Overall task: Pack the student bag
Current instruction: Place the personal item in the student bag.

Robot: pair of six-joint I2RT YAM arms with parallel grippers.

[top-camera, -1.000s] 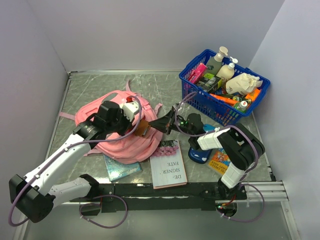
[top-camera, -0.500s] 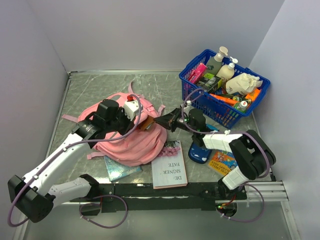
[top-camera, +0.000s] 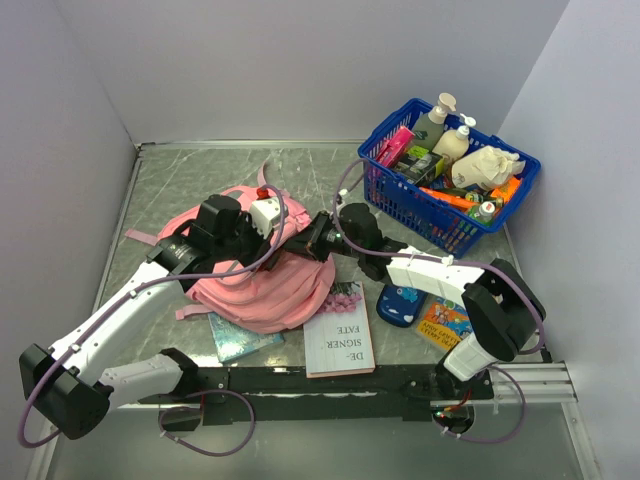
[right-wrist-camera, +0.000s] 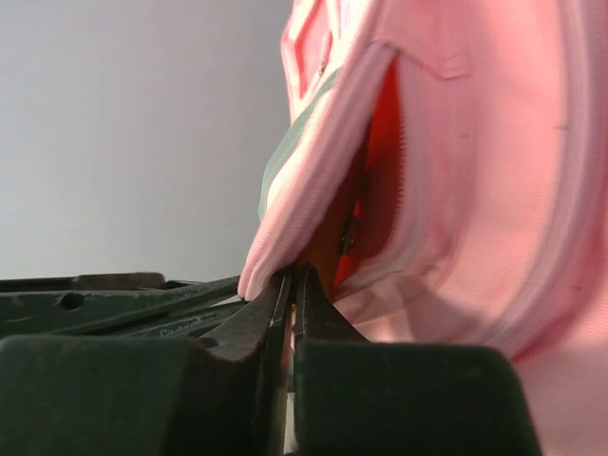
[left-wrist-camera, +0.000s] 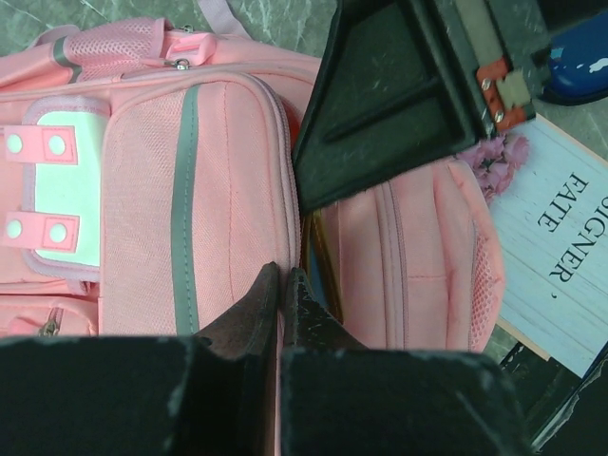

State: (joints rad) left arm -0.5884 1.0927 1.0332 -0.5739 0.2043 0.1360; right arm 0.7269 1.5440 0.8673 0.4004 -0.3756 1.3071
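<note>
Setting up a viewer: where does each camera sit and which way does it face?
Top: above and behind the robot, facing down on the table, bag and basket; left arm and right arm show.
Left wrist: on the left arm, facing down past its shut left hand onto the bag's front.
Right wrist: low, facing along its shut right hand into the bag's open seam.
Shared: all see the bag; top and left wrist both show the book.

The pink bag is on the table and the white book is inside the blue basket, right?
Not quite. The pink bag is on the table, but the white book is not inside the blue basket. It lies flat on the table beside the bag, near the front edge. The top view shows it.
</note>
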